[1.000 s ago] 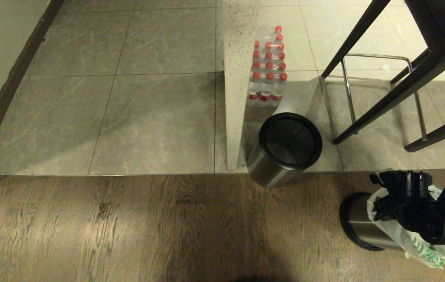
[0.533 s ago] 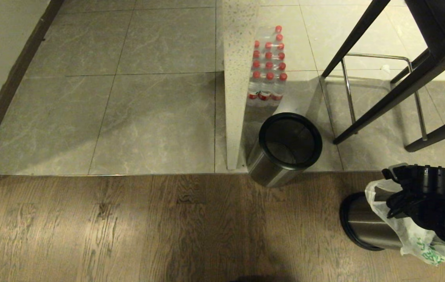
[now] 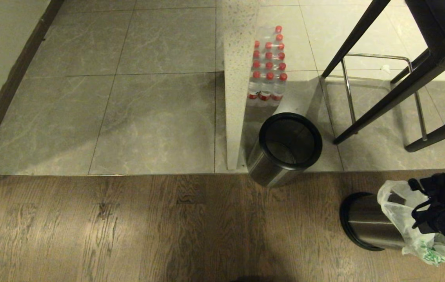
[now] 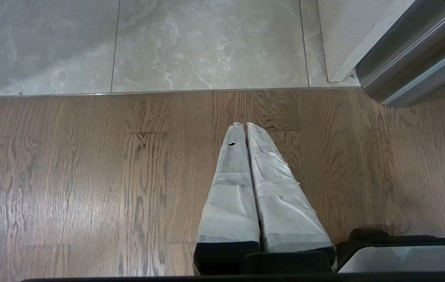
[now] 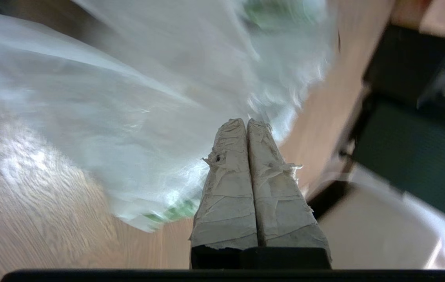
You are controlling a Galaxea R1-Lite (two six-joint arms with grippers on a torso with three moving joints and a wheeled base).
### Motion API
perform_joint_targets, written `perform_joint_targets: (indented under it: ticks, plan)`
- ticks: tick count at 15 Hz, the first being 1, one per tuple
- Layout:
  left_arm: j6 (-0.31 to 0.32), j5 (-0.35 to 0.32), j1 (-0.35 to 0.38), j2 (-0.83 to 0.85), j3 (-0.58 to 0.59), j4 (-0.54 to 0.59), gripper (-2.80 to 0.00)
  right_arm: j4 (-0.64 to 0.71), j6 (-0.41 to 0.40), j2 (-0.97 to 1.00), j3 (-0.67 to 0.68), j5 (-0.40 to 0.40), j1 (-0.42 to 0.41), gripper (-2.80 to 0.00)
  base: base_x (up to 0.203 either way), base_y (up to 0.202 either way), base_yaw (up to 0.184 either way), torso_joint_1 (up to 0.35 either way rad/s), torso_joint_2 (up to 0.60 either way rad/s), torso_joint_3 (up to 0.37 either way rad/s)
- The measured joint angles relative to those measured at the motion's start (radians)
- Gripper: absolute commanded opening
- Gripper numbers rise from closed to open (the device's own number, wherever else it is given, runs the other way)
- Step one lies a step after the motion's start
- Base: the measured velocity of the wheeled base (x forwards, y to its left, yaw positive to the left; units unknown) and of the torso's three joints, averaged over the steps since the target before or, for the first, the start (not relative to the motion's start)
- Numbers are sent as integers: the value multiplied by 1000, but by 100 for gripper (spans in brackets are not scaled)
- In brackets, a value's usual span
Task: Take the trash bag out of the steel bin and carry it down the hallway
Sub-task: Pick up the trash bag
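The right gripper (image 3: 428, 203) is clenched on the thin translucent white plastic trash bag with green printing (image 3: 414, 231), its taped fingers (image 5: 232, 176) pressed flat together with the film pinched at their tips. The bag is still draped over the mouth of the small brushed-steel bin with black ring trim (image 3: 367, 227) at the robot's right, its edge over the rim — whether its bottom has lifted I cannot tell. The left gripper (image 4: 244, 129) is shut on nothing, parked low over the floor.

The likely trouble: so thin a film may slip or tear from a narrow pinch, or a fold may snag the rim and tip the light bin.

1 matching empty steel bin (image 3: 289, 145) stands by a speckled white stone panel (image 3: 238, 78), a shrink-wrapped pack of red-capped water bottles (image 3: 268, 66) behind it. Dark wood planks (image 3: 128, 227) meet grey marbled tiles (image 3: 148, 98); black stool legs (image 3: 395, 94) crowd the right.
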Motion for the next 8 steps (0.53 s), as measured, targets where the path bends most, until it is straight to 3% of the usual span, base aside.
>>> perform_joint_targets:
  ticks: [5,8]
  plan:
    - [0,0,0,0,0,0,-280,16,58,35,2,24,-126,-280,0,0,0,0,0,0]
    - [0,0,0,0,0,0,-280,114,105,4,-34,104,-115,-280,0,0,0,0,0,0]
